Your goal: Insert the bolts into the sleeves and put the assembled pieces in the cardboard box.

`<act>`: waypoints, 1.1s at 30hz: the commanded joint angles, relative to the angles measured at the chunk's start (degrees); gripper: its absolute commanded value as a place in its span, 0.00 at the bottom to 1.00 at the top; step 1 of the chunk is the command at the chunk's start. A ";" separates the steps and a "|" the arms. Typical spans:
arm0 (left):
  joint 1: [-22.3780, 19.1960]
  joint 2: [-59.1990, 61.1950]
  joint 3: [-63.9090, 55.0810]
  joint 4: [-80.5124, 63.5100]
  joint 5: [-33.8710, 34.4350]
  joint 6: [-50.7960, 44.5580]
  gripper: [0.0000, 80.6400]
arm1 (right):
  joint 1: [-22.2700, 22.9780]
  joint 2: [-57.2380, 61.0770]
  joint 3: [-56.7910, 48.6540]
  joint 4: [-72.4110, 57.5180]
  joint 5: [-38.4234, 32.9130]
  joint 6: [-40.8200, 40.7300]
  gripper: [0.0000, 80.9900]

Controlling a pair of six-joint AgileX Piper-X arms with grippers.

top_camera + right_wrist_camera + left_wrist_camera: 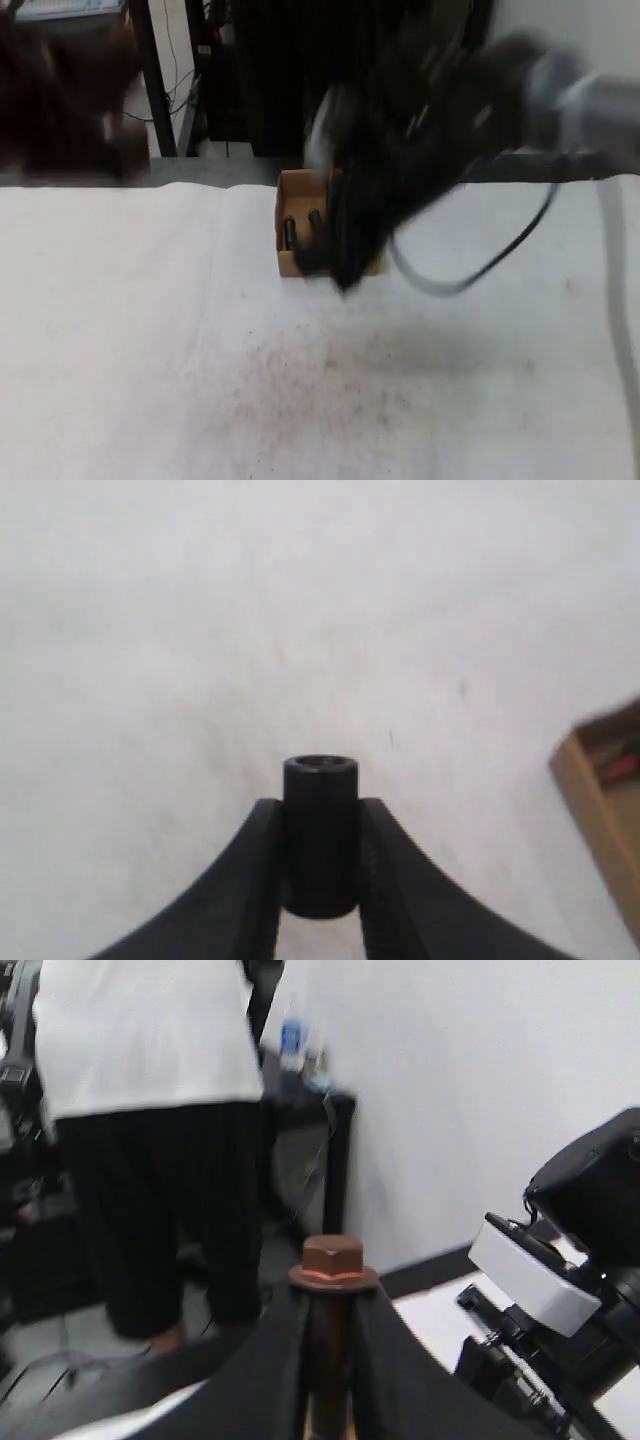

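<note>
At bench (150, 350) | L jaws clamp bolt (333, 1260) | R jaws clamp sleeve (321, 830) | arm (400, 130) partly hides cardboard box (297, 183)

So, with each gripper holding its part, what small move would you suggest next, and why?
Probably bring the two arms together, lining up the bolt with the open end of the sleeve. The left gripper is shut on the bolt, the right gripper is shut on the sleeve, and the two parts are apart, so nothing is ready for the cardboard box.
</note>
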 commanded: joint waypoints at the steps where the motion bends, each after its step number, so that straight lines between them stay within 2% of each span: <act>1: 0.13 0.47 0.30 -14.25 10.25 -4.07 0.00 | -0.69 -8.59 -0.58 -9.17 -14.85 14.07 0.01; 5: 0.23 4.92 0.97 -30.01 23.44 -16.01 0.00 | -0.57 -14.03 0.92 -14.85 -18.61 18.82 0.01; 8: 0.23 8.54 0.97 -37.61 28.56 -24.50 0.00 | -0.57 -17.42 2.91 -17.22 -18.72 20.39 0.01; 11: 0.23 11.47 0.97 -43.38 32.29 -28.85 0.00 | -0.57 -20.15 5.20 -18.36 -19.17 20.38 0.01; 19: 0.23 13.12 0.97 -45.71 34.62 -30.96 0.00 | -0.57 -23.21 7.71 -19.39 -22.28 20.84 0.01; 28: 0.23 13.12 0.97 -45.71 34.90 -30.96 0.00 | -0.46 -23.44 7.71 -37.23 -22.69 33.36 0.01; 33: 0.23 13.12 0.97 -45.71 34.23 -30.96 0.00 | 0.57 -23.44 7.82 -38.75 -22.69 34.97 0.01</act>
